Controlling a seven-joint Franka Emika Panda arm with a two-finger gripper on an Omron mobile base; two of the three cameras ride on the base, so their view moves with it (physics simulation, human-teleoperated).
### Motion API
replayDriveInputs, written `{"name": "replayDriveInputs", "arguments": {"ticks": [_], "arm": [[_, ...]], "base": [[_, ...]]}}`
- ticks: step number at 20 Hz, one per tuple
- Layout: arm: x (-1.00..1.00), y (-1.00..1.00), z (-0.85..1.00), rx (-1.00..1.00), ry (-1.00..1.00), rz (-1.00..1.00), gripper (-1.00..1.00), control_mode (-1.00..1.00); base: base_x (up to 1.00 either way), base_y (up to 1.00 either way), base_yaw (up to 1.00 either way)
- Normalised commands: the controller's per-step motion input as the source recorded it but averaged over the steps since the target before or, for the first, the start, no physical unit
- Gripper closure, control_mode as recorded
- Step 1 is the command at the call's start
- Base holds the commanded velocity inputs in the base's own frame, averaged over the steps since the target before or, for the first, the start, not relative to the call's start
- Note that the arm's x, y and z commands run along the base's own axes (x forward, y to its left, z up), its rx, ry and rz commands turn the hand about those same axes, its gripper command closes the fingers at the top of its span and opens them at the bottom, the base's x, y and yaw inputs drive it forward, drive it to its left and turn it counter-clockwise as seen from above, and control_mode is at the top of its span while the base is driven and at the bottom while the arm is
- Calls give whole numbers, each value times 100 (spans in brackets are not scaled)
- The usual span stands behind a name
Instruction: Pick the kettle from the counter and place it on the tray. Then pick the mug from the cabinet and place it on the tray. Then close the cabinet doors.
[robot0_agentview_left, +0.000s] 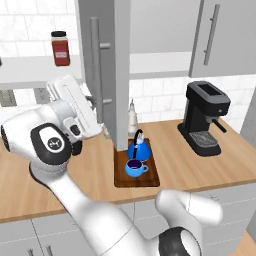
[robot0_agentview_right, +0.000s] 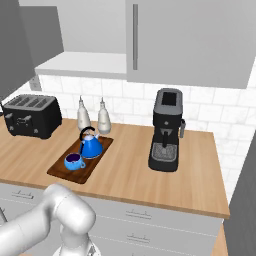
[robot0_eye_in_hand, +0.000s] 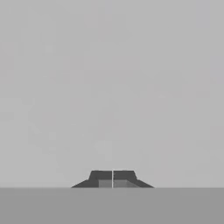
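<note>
Kitchen wall of white tile, with a wood-grain table (robot0_agentview_right: 150, 180) running under a grey cabinet (robot0_agentview_right: 90, 30). I take the tray (robot0_agentview_left: 150, 179) as my landmark: it lies on the table in front of two white bottles (robot0_agentview_right: 93, 116), between a toaster (robot0_agentview_right: 31, 116) on one side and a coffee machine (robot0_agentview_right: 166, 130) well apart on the other. On the tray stands the kettle (robot0_agentview_left: 139, 149), at its far end, and the mug (robot0_agentview_left: 135, 167) sits just in front of it at the near end, so I judge both placing steps done.

What is left is the doors. Above and to the left of the tray, one door (robot0_agentview_left: 102, 70) stands swung out toward me, edge-on, its bar handle facing the arm. The door above the coffee machine (robot0_agentview_right: 190, 40) looks shut.

My fingers (robot0_eye_in_hand: 112, 179) are pressed together, holding nothing, and face a flat grey surface up close, which I take to be the open door's panel. From the left base view the hand sits by that door's lower edge, left of the tray. I judge I am mid-push on it; whether I am touching the panel I cannot tell.
</note>
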Motion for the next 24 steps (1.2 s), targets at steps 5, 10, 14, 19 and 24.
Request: {"name": "replayDriveInputs", "arguments": {"ticks": [5,10,14,19,24], "arm": [[2,-100,0,-17,0,-3,100,-100],[68,-96,13,-11,0,2,100,-100],[100,-56,32,-12,0,8,100,-100],[100,-10,54,-6,-2,12,100,-100],[84,-7,65,-2,-6,25,100,-100]], "base": [[0,0,0],[0,0,0],[0,0,0],[0,0,0],[0,0,0]]}}
